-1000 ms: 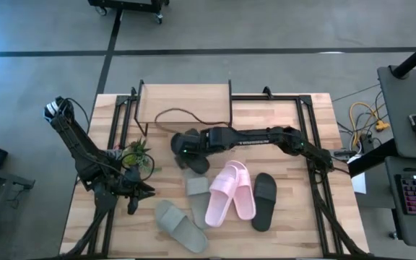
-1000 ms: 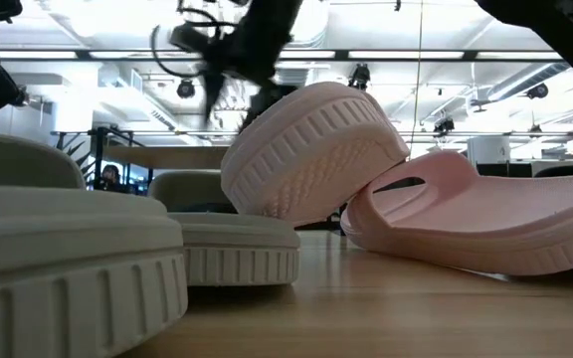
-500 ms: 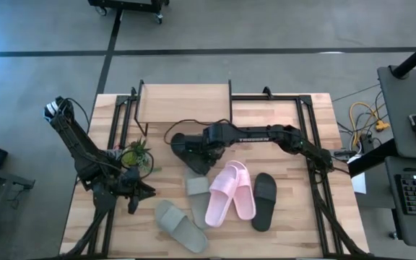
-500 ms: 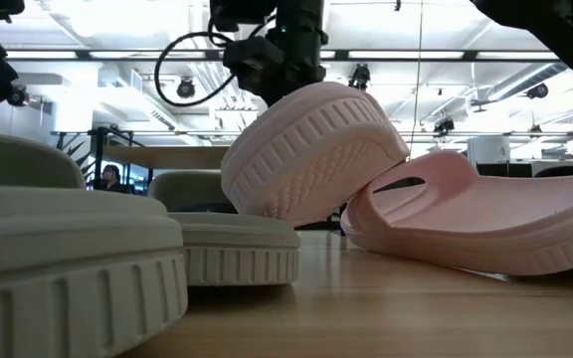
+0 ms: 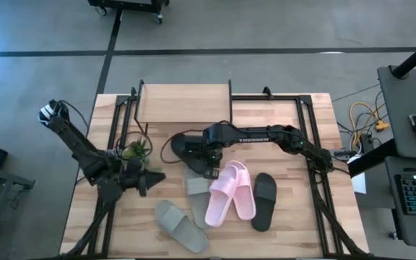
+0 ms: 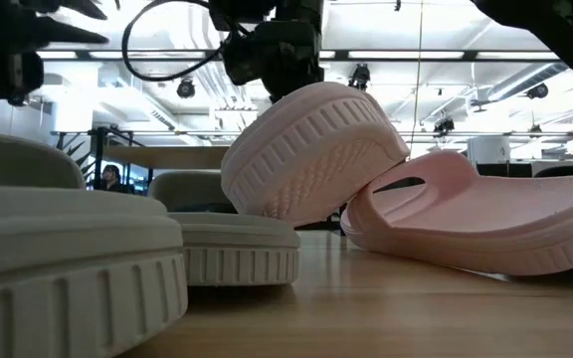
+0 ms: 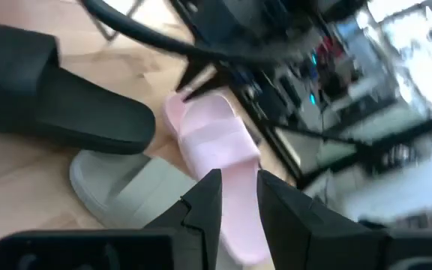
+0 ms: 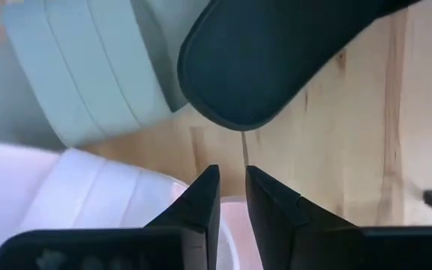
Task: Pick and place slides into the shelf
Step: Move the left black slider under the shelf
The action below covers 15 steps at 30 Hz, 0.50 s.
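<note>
We find the right gripper (image 5: 206,167) nearly closed and empty above a black slide (image 5: 192,150) lying just near of the shelf (image 5: 185,103), and we judge it light, soft rubber, best gripped across its wide strap; the left gripper (image 5: 156,178) is rising, nearly closed.

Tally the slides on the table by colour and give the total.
Black slides: 2
Pink slides: 2
Grey-green slides: 2
Total: 6
</note>
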Each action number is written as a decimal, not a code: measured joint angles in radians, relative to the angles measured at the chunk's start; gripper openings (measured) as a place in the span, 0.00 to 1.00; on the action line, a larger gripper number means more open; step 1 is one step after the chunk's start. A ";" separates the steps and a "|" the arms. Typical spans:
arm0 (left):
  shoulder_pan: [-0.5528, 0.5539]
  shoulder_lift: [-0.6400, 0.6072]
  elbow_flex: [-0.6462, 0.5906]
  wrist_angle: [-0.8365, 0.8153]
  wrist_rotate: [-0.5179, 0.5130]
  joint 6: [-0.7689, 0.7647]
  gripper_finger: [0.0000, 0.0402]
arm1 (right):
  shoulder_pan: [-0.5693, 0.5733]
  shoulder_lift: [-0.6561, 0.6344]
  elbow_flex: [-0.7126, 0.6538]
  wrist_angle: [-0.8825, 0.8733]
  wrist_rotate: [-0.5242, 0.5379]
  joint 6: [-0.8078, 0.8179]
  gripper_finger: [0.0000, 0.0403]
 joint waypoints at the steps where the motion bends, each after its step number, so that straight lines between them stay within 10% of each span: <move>1: 0.006 0.003 0.000 -0.001 -0.002 -0.030 0.18 | 0.000 0.000 -0.004 0.000 -0.004 -0.012 0.15; 15: 0.009 0.041 0.006 0.072 -0.003 -0.038 0.18 | 0.012 0.033 -0.152 0.172 -0.193 -0.054 0.14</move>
